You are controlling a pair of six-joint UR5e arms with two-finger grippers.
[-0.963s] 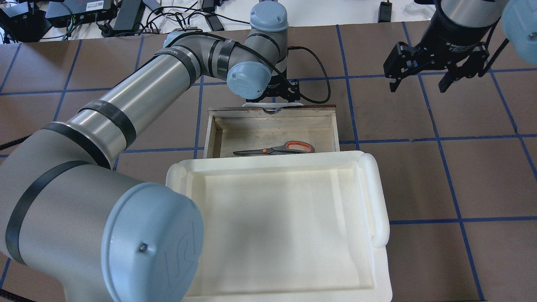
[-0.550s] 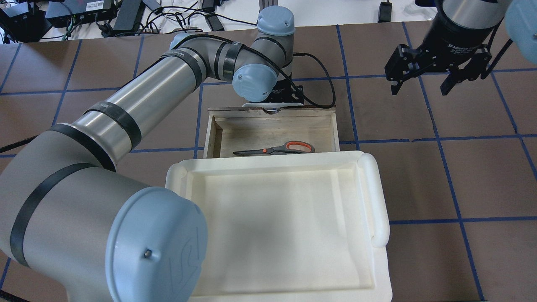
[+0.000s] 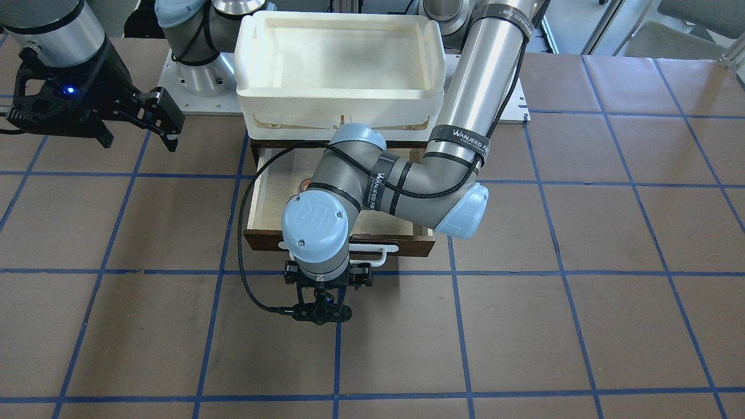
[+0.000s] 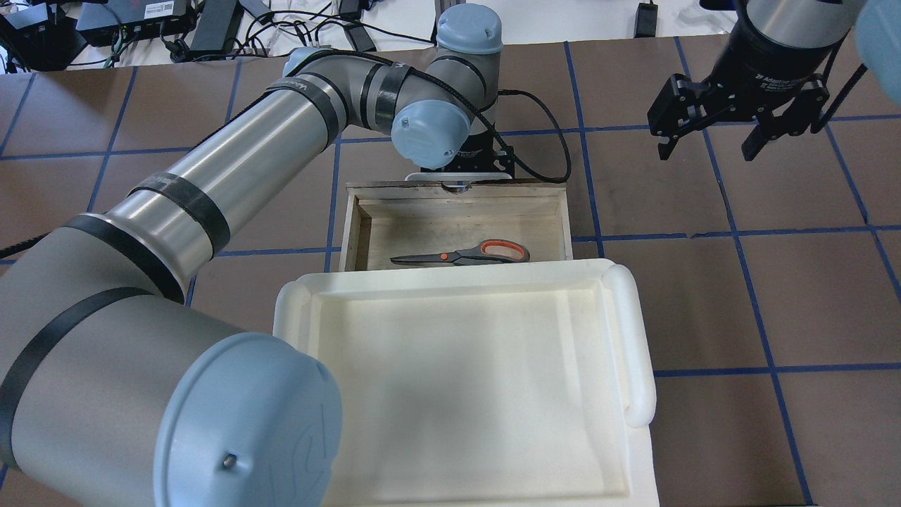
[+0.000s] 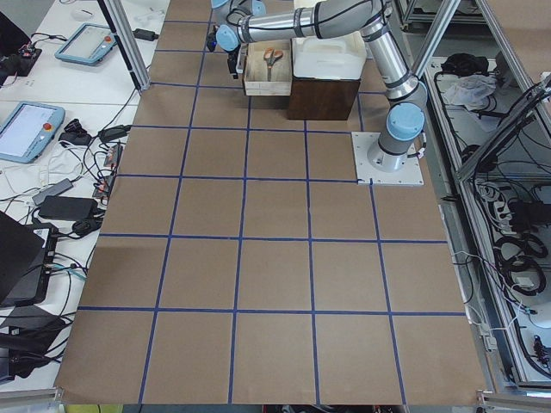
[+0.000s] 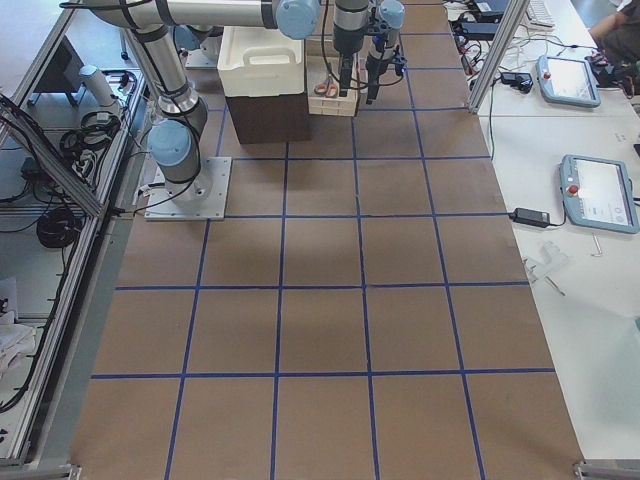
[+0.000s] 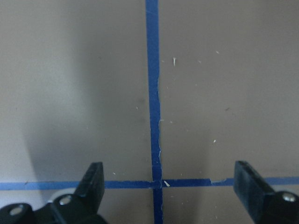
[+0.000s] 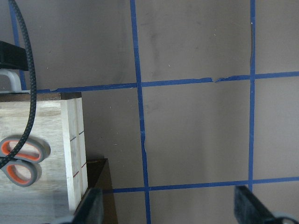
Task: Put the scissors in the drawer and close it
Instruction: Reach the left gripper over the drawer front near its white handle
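Since a second ago the left arm's wrist has swung a little further across the drawer (image 4: 563, 225) front; the drawer looks no further in. Scissors (image 4: 461, 254) lie flat inside the drawer, so placing them looks done. Left gripper (image 7: 169, 175), spread wide and empty, hangs just outside the drawer's handle (image 3: 378, 248), probably to push it shut. Right gripper (image 4: 707, 144), also spread and empty, hangs well clear of the drawer

The drawer (image 4: 422, 225) was pale bare plywood inside; the scissors (image 4: 457, 255) had dark metal blades; the tray (image 4: 626, 338) looked matt white plastic; the desk (image 4: 774, 296) matt brown.
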